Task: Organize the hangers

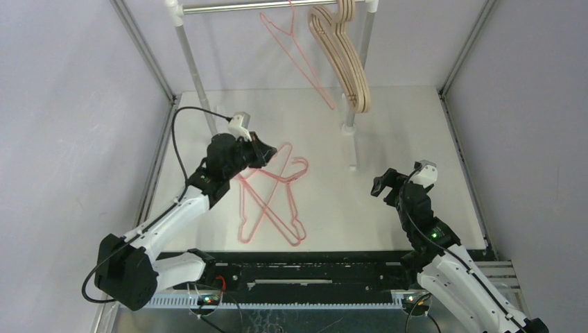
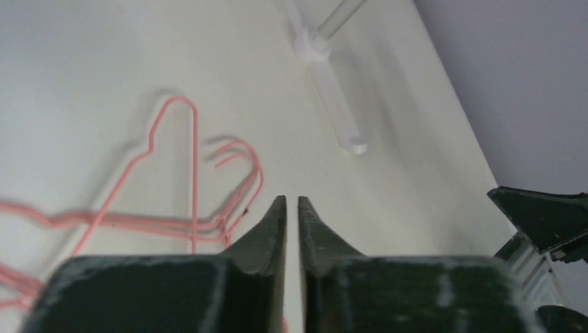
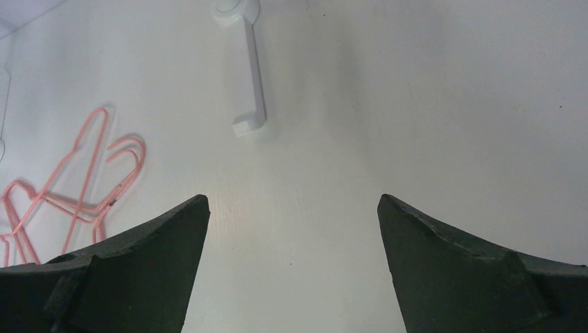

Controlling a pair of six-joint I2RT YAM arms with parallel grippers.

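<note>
White table [image 1: 416, 139] fills the workspace, grey walls on both sides. Silver rail [image 1: 236, 7] with white joints crosses the far edge on upright legs. Left arm [image 1: 173, 215] reaches forward over the left half of the table; right arm [image 1: 444, 257] is bent over the right half, well apart from it. Beige wooden hangers [image 1: 347, 62]: a tight bunch hooked on the rail toward its right end, hanging down side by side. One pink wire hanger [image 1: 298, 59] hangs on the rail just left of the bunch. More pink wire hangers [image 1: 270, 208] lie flat on the table left of centre, at least two, crossed over each other, hooks pointing away from the arm bases; exact count unclear. Left gripper [image 1: 267, 151] sits over the hook end of that pile; wrist view shows its fingers [image 2: 274, 229] pressed almost together with only a thin slit, nothing between them, wire hooks just to their left. Right gripper [image 1: 385, 186] hangs above bare table, fingers [image 3: 166, 236] spread wide, holding nothing. White foot of the rail [image 3: 249, 69] lies ahead of it.
</note>
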